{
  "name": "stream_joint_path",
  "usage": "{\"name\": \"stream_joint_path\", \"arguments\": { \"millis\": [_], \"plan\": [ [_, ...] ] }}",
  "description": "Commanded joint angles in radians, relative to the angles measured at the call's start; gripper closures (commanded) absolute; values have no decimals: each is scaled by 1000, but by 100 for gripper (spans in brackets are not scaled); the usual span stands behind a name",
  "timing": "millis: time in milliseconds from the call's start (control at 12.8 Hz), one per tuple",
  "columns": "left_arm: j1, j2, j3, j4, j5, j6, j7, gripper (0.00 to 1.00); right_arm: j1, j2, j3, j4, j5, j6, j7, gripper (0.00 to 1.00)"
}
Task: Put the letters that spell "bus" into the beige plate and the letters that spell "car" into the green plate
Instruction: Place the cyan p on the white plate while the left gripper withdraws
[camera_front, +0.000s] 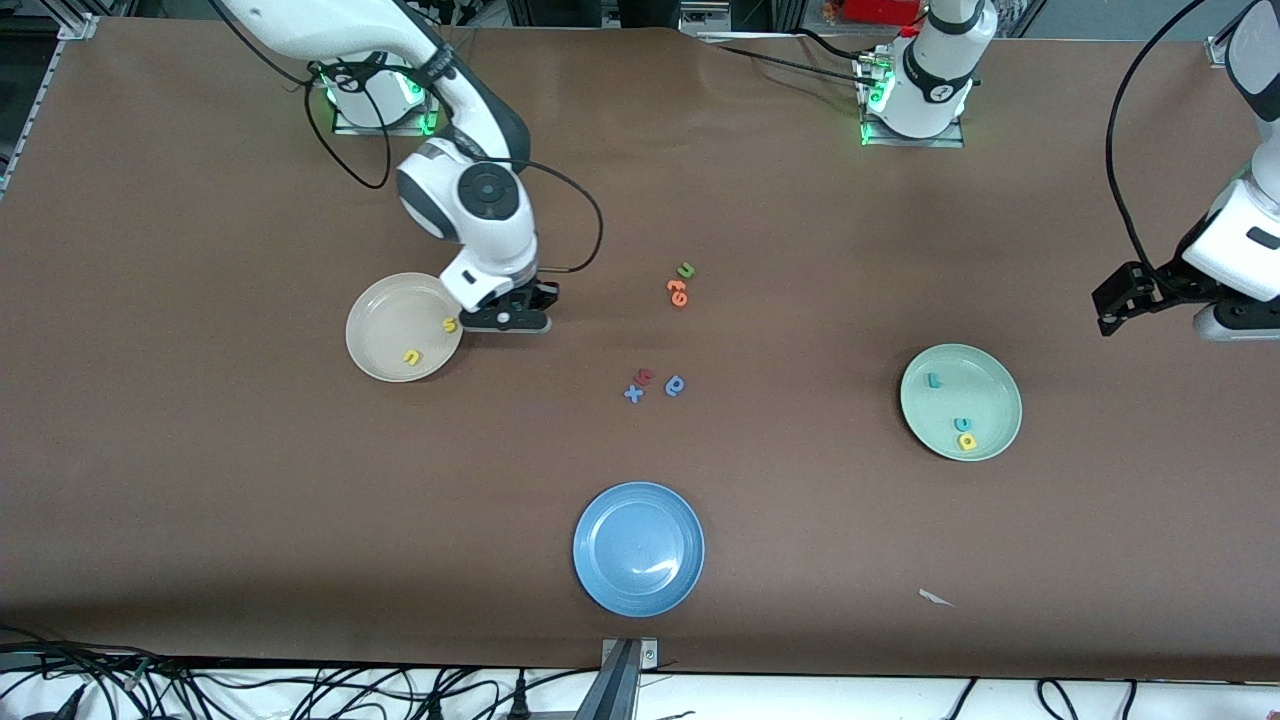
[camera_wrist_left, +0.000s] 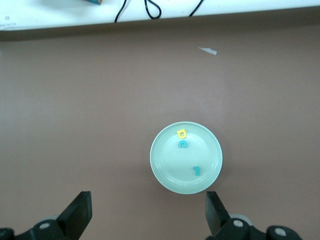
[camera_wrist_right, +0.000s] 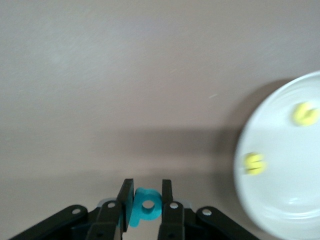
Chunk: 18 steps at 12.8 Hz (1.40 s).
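Teal "b" (camera_wrist_right: 146, 207) sits pinched in the right gripper (camera_wrist_right: 147, 197) jaws, just beside the beige plate (camera_front: 385, 345) holding the yellow "s" (camera_front: 450, 324) and "u" (camera_front: 412, 356). Left gripper (camera_wrist_left: 147, 215) waits above the desk with jaws wide, empty, near the green plate (camera_front: 985, 385) with its "c" (camera_front: 961, 424), "a" (camera_front: 967, 441), "r" (camera_front: 934, 380).

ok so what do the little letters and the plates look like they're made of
The small teal "b" letter, pinched in the right gripper, looks like soft foam: thick, matte, with blunt cut edges. The yellow "s" and yellow "u" look alike. The round beige plate, mint-green plate and blue plate seem to be smooth plastic or glazed ceramic; the blue one shows a glossy highlight.
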Motion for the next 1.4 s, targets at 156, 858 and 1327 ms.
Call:
{"name": "stream_joint_path", "arguments": {
  "millis": [156, 858, 1327],
  "plan": [
    [1, -32, 38, -72, -102, 50, -1, 0, -201, -148, 37, -69, 52, -125, -394, 100],
    [-5, -99, 51, -90, -109, 58, 1, 0, -278, -157, 32, -83, 106, -174, -512, 0],
    [-7, -75, 43, -55, -104, -71, -4, 0, -280, -164, 14, 9, 107, -180, -519, 0]
  ]
}}
